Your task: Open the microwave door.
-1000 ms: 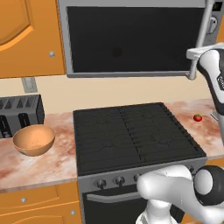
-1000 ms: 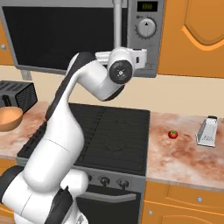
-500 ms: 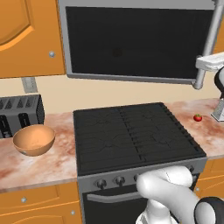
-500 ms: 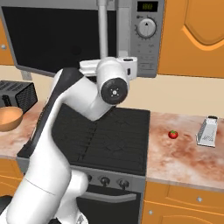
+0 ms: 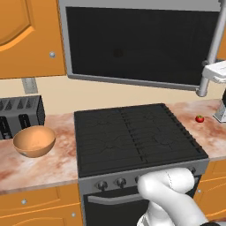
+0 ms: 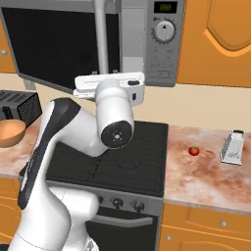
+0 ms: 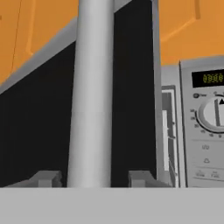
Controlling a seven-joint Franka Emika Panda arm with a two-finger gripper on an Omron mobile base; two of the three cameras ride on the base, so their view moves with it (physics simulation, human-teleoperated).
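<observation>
The microwave door (image 6: pixel 54 44) hung above the stove (image 5: pixel 132 137), already swung partly out from the body, so the pull was judged mid-stroke. The gripper (image 7: pixel 92 178) straddled the bar handle (image 7: pixel 91 96), fingers on either side; actual contact could not be told. Next move, as judged: keep pulling outward along the door's arc.

There is one microwave (image 6: pixel 147 44), with one door (image 5: pixel 137 44), one bar handle (image 7: pixel 91 96), one round dial (image 6: pixel 163 31) and one small display (image 6: pixel 165 7). There is one stove (image 5: pixel 132 137); four knobs (image 5: pixel 120 182) show on its front in the left base view. On the worktop (image 6: pixel 206 176) I count one toaster (image 5: pixel 20 115), one orange bowl (image 5: pixel 34 141), one tomato (image 6: pixel 194 151) and one grater (image 6: pixel 232 147). One robot arm (image 6: pixel 73 142) is there, and its hand (image 7: pixel 92 178) has two fingertips (image 7: pixel 46 178).
</observation>
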